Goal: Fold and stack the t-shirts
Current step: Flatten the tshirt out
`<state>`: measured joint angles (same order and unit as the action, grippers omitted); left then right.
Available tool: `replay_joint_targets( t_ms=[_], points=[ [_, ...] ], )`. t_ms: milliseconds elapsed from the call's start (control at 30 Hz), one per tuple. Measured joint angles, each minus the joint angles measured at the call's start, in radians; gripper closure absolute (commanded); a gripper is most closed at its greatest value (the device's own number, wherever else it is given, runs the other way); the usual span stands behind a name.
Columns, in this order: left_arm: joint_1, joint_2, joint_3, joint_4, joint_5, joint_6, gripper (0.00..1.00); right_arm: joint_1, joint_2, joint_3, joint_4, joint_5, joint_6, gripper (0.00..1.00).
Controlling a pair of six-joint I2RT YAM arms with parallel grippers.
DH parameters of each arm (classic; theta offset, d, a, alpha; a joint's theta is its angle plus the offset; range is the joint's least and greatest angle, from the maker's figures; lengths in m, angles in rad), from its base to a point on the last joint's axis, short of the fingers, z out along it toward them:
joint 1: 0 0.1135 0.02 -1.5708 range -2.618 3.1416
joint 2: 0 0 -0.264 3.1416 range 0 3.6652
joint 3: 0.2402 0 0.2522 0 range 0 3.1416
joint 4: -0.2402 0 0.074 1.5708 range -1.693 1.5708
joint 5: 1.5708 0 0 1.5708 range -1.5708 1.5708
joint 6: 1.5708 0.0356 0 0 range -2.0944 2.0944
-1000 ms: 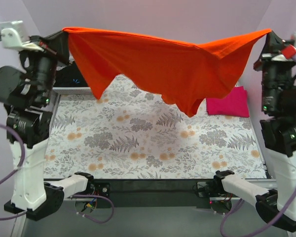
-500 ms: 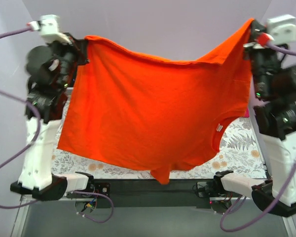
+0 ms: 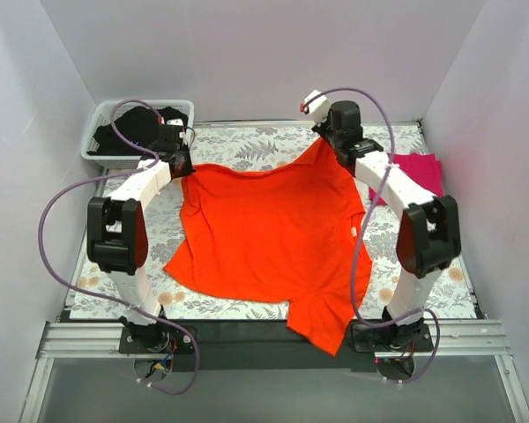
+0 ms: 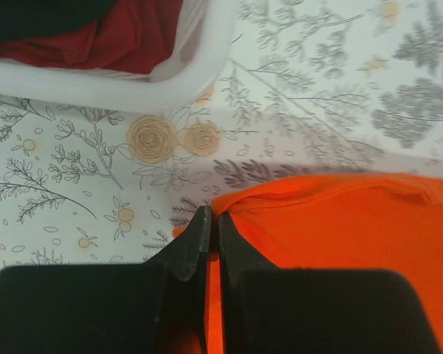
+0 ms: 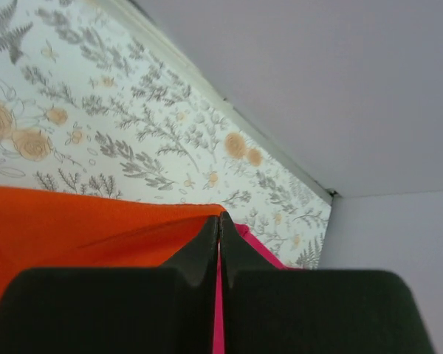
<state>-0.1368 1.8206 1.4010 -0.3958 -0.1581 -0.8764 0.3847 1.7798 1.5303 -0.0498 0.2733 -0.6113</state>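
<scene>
Grey fern-and-flower print covered the tabletop, and the orange t-shirt lay spread across its middle, far from square: one lobe hung over the near edge at the bottom of the frame, onto the black rail. If the arms dragged or let go from there, that overhang could probably pull more cloth off the edge, or leave a crooked base for the first fold. The white basket sat at the upper left, just beside the left arm's working end, so a careless swing outward might knock it. The magenta t-shirt lay folded at the right, and the right wrist view showed pink directly under the raised orange corner; dropping that corner there could tangle the two garments. The left gripper was pinched tight on the shirt's upper-left corner, low over the tabletop, and the right gripper was pinched just as tight on the upper-right corner. Both bites looked thin, so a hard tug might slip the cloth free.
</scene>
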Motion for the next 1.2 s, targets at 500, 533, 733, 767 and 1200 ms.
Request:
replay_joint_targets(
  t_ms=[500, 533, 733, 767, 1200],
  points=[
    [0.026, 0.200, 0.137, 0.094, -0.008, 0.002, 1.00, -0.043, 0.351, 0.138, 0.098, 0.077, -0.040, 0.99],
    [0.026, 0.205, 0.145, 0.113, -0.004, 0.003, 1.00, -0.050, 0.356, 0.158, 0.102, 0.084, -0.034, 0.99],
    [0.021, 0.250, 0.190, 0.229, 0.008, 0.024, 0.96, -0.078, 0.390, 0.279, 0.143, 0.153, 0.035, 0.86],
    [0.021, 0.266, 0.209, 0.243, 0.006, 0.026, 0.92, -0.081, 0.401, 0.303, 0.151, 0.171, 0.050, 0.66],
    [-0.004, 0.206, 0.167, 0.261, 0.043, -0.027, 0.27, -0.091, 0.345, 0.291, 0.029, 0.206, 0.275, 0.28]
  ],
)
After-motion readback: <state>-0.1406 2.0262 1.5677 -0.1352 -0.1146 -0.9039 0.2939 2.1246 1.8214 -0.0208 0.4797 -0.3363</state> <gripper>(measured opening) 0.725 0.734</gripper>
